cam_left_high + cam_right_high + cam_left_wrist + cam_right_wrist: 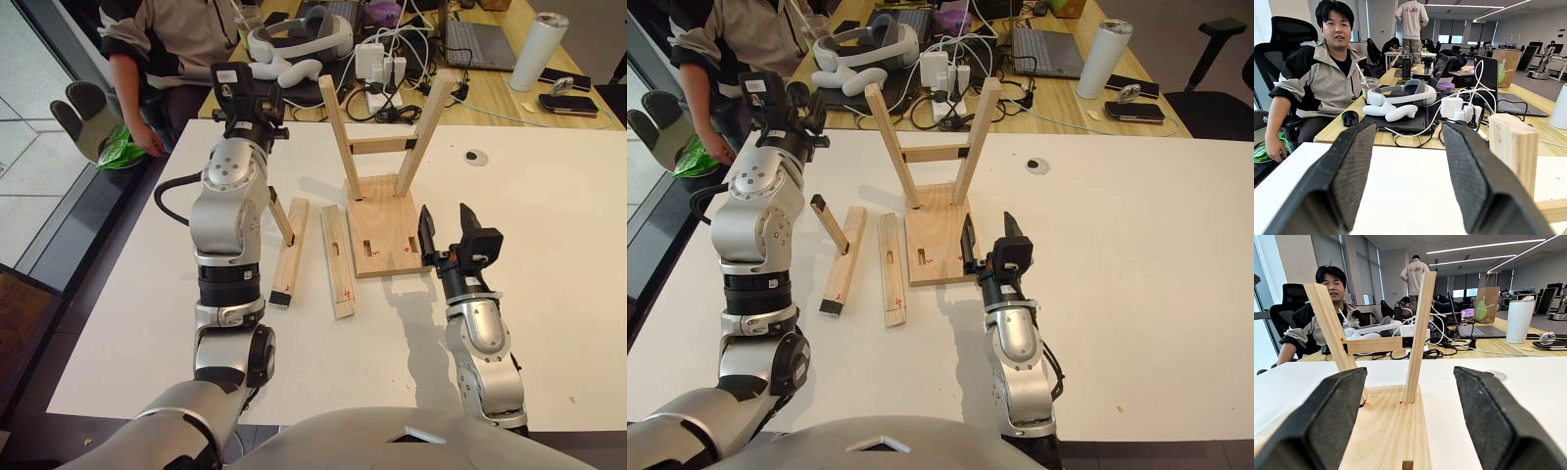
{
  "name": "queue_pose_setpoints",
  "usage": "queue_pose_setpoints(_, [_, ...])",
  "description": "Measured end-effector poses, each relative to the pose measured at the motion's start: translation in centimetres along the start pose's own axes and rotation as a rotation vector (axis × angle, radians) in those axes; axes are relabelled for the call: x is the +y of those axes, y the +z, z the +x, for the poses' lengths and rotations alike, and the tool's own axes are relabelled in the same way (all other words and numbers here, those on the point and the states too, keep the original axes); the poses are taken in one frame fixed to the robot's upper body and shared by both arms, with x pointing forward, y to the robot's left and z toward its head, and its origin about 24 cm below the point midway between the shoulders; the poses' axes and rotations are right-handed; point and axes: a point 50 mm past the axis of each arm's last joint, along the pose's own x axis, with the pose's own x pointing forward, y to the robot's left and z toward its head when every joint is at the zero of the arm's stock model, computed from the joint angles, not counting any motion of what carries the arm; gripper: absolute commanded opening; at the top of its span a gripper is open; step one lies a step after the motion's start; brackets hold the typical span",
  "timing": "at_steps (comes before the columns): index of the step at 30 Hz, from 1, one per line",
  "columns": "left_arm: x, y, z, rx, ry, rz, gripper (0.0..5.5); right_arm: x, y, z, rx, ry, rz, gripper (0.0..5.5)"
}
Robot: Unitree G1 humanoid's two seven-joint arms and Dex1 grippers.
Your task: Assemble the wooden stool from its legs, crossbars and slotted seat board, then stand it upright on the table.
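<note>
The slotted seat board (387, 240) lies flat on the white table (549, 294). Two legs (340, 132) (423, 127) stand in it, joined by a crossbar (380, 145). To its left lie two loose legs: one (338, 259) flat beside the board, the other (291, 255) with a short bar (281, 217) sticking up from it. My right gripper (446, 227) is open just off the board's near right corner, facing the standing legs (1418, 333). My left gripper (257, 106) is held high over the table's far left, open and empty (1410, 181), with a leg top (1513, 147) beside it.
Behind the table runs a wooden desk (500, 93) with a headset (299, 39), power strip and cables (387, 88), a laptop, a tumbler (537, 49) and a phone. A person sits at the back left. A grommet hole (476, 157) marks the table's far right.
</note>
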Motion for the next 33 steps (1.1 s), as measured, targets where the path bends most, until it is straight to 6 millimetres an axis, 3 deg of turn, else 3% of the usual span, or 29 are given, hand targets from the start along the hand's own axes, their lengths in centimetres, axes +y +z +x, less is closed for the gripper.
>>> queue_pose_setpoints(5, [-0.2, 1.3, 0.3, -0.030, -0.009, 0.002, 2.48, -0.3, -0.1, 0.0, 0.007, -0.023, 0.010, 3.28])
queue_pose_setpoints(10, [-0.3, 3.2, -0.9, -0.068, -0.006, -0.007, 2.48, -0.4, -0.3, 0.2, 0.041, -0.024, 0.002, 3.28])
queue_pose_setpoints(12, [-0.4, 0.5, -1.5, 0.054, 0.009, -0.025, 2.48, -0.6, -0.4, 0.2, 0.055, -0.028, -0.004, 3.28])
queue_pose_setpoints(13, [-0.6, -3.3, -2.2, 0.225, 0.013, -0.034, 2.48, -0.6, -0.4, 0.2, 0.060, -0.022, -0.008, 3.28])
queue_pose_setpoints(14, [-0.8, -5.1, -2.7, 0.294, 0.017, -0.038, 2.48, -0.5, -0.4, 0.3, 0.059, -0.016, -0.009, 3.28])
queue_pose_setpoints(16, [-1.9, -6.1, -3.4, 0.347, -0.002, -0.064, 2.48, -0.5, -0.2, 0.4, 0.058, -0.001, -0.015, 3.28])
queue_pose_setpoints(21, [-4.1, -5.6, -3.4, 0.346, -0.067, -0.157, 2.48, -0.7, -0.2, 0.4, 0.063, -0.007, -0.017, 3.28])
queue_pose_setpoints(29, [-1.8, -4.5, -2.4, 0.290, 0.002, -0.164, 2.48, -0.6, -0.4, 0.4, 0.070, -0.005, -0.014, 3.28])
queue_pose_setpoints(33, [-1.0, -2.0, -1.7, 0.205, 0.014, -0.161, 2.48, -0.7, -0.4, 0.4, 0.074, -0.006, -0.006, 3.28])
